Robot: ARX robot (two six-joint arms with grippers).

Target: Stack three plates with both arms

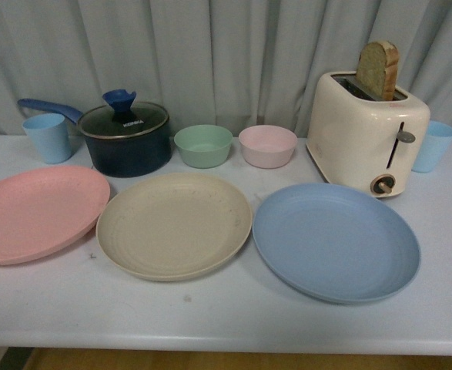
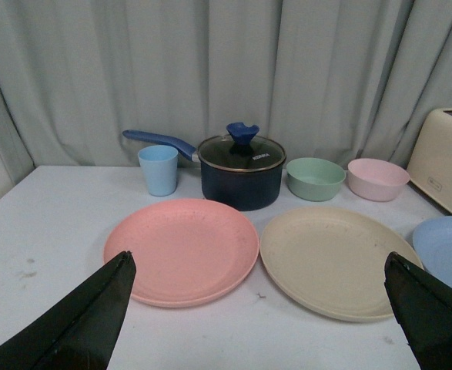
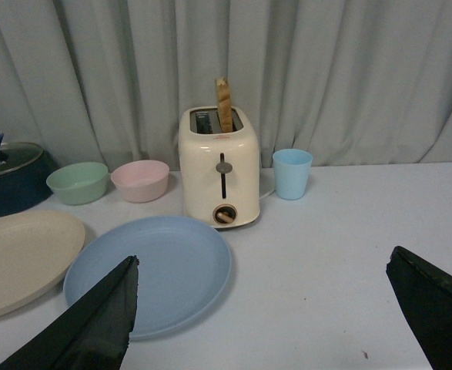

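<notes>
Shows neither arm in the front view. Holds the left gripper (image 2: 258,260) spread wide, with two black wedge-shaped fingers (image 2: 83,324) far apart, tips aimed forward, clamped on nothing. Holds the right gripper (image 3: 264,258) in the same pose, with black fingers (image 3: 433,304) splayed just as wide, tips level with each other, touching nothing.

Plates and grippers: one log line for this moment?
pink plate, beige plate, blue plate: side by side, unstacked; left gripper: open, empty; right gripper: open, empty
</notes>
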